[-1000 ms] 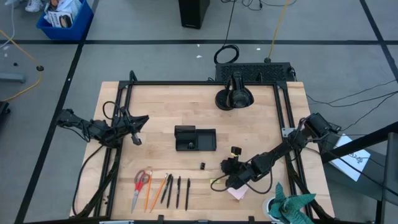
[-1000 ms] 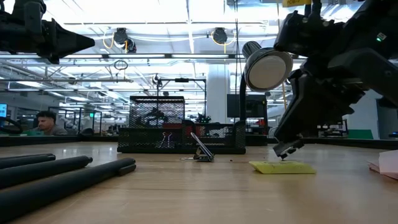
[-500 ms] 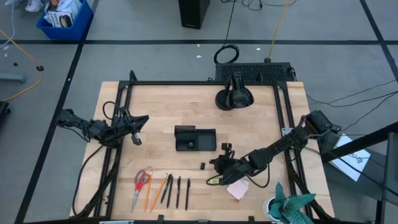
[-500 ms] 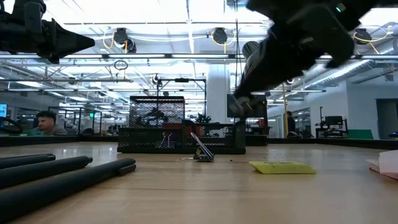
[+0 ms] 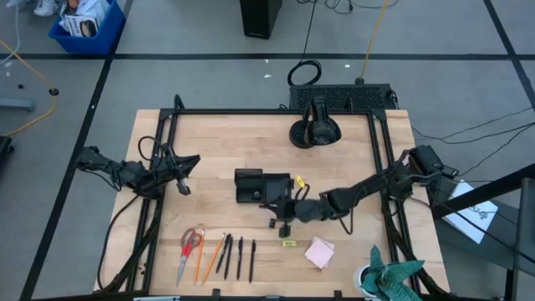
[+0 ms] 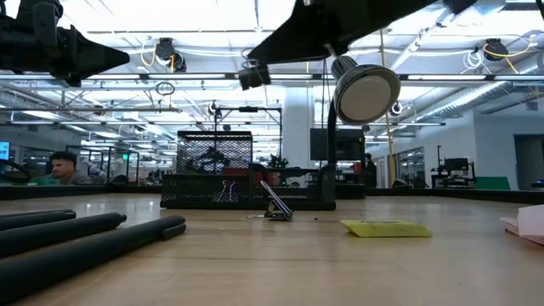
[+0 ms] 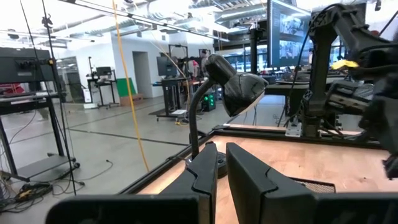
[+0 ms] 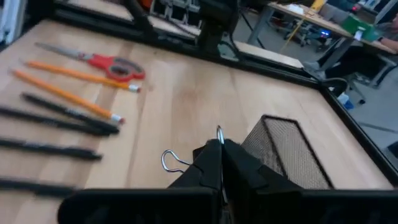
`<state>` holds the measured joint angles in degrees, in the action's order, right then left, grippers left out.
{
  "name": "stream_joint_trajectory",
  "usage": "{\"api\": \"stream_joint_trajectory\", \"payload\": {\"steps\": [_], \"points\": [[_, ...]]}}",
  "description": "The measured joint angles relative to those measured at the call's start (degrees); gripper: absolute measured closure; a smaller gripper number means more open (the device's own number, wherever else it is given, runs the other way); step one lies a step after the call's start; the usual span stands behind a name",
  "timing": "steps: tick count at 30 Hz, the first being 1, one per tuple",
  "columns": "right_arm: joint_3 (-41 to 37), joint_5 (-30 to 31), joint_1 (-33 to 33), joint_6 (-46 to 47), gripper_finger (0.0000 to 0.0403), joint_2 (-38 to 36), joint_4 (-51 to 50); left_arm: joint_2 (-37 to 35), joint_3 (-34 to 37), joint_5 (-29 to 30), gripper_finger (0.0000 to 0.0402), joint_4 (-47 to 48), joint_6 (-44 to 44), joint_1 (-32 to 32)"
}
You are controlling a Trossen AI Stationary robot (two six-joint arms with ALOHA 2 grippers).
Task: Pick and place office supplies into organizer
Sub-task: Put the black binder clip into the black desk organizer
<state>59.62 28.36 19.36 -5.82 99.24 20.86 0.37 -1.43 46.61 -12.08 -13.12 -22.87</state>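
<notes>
Reaching across the desk [image 5: 209, 142] from its right side, the right arm places the right claw [image 5: 282, 219] just beside the near right corner of the organizer [image 5: 262, 186], above a small black binder clip [image 5: 272, 222]. The right wrist view shows this claw's two dark fingers [image 8: 211, 163] pressed together, clenched, with a thin wire loop [image 8: 169, 162] showing at their side; whether anything is pinched between them cannot be told. In that same view the mesh wall of the organizer [image 8: 285, 152] lies just ahead of the fingertips. The left claw [image 5: 185, 179] hangs over the left part of the desk, well apart from the organizer; in the left wrist view its fingers [image 7: 205, 171] stand nearly together with only a narrow gap and nothing between them. Along the near edge of the desk lie the red-handled scissors [image 5: 190, 247], the orange pencils [image 5: 206, 257] and the black pens [image 5: 238, 257], side by side. The small yellow-green piece [image 5: 288, 243] rests on the desk near the right claw, and the pink sticky-note pad [image 5: 320, 252] lies just beside it. A desk lamp [image 5: 315, 130] stands at the far edge.
</notes>
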Motion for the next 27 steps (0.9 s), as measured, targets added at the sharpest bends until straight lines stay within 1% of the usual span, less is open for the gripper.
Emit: {"api": "stream_joint_trajectory", "payload": {"steps": [3, 6, 8, 12, 15, 22, 27], "points": [[-0.01, -2.70, -2.48, -0.97, 0.0403, 1.95, 1.93, -0.01, 0.00, 0.02, 0.0360, 0.00, -0.13, 0.02], [-0.01, -7.70, -4.88, -1.18, 0.0403, 5.25, 7.15, 0.00, -0.02, 0.01, 0.0360, 0.00, -0.14, 0.01], [-0.01, -9.18, -6.17, -2.00, 0.0403, 7.52, 9.63, 0.00, -0.02, 0.03, 0.0360, 0.03, -0.22, 0.01], [1.71, -9.38, -8.22, -2.91, 0.0403, 11.49, 9.90, -0.01, -0.02, 0.02, 0.0360, 0.02, -0.25, 0.02], [4.68, -10.69, -9.30, -3.49, 0.0403, 14.38, 10.64, -0.01, -0.02, 0.07, 0.0360, 0.03, -0.25, 0.01], [9.27, -10.46, -10.34, -5.81, 0.0403, 19.55, 8.06, 0.01, -0.02, 0.56, 0.0360, 0.31, -0.25, 0.01], [10.86, -8.16, -10.90, -5.81, 0.0403, 22.07, 6.17, -0.01, -0.02, 1.24, 0.0360, 0.31, -0.21, 0.00]]}}
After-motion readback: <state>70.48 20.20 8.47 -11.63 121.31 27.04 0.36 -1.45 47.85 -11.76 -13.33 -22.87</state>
